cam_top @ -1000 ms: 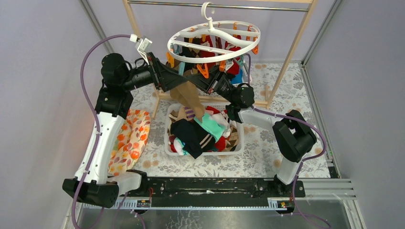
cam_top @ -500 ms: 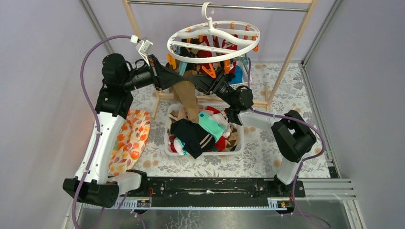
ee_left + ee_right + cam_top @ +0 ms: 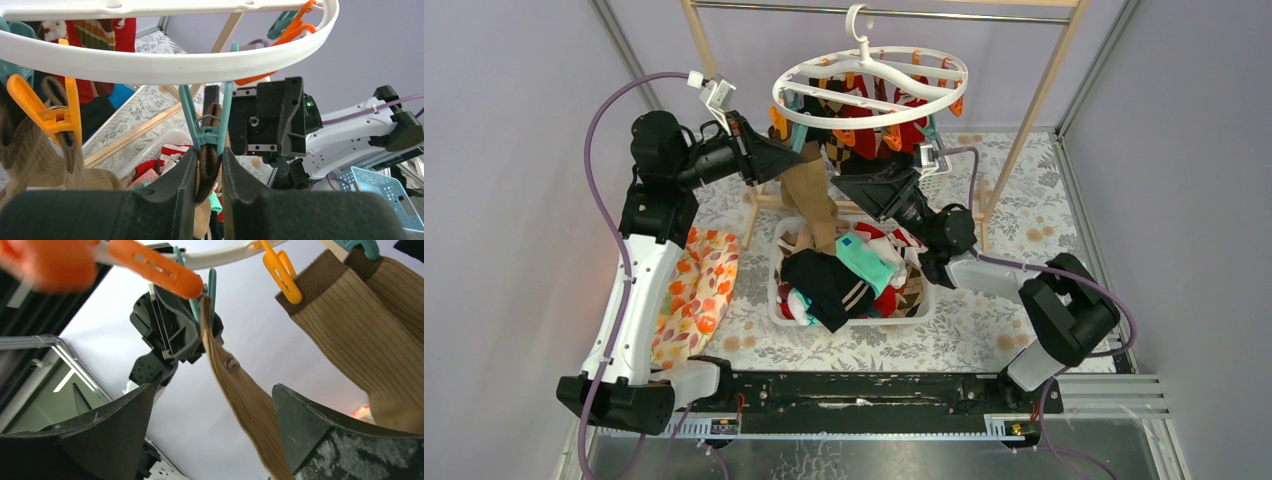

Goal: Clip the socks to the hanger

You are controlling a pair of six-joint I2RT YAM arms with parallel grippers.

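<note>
The white ring hanger hangs from the rail, its rim passing across the top of the left wrist view. A teal clip pinches the dark cuff of a long tan-brown sock. My left gripper is shut on that cuff just under the clip. The same sock hangs down in front of my right gripper, which is open wide and touches nothing. An orange clip holds a second tan sock. Loose socks fill the basket below.
The white lattice basket stands under the hanger. The wooden-and-metal rail frame spans the back. An orange leaf-patterned cloth lies at the left. Red and argyle socks hang from the far clips. A blue basket sits behind the right arm.
My right gripper has opened and drawn back from the hanger, down and to the right. My left gripper has closed on the tan sock's cuff and stays under the clip.
</note>
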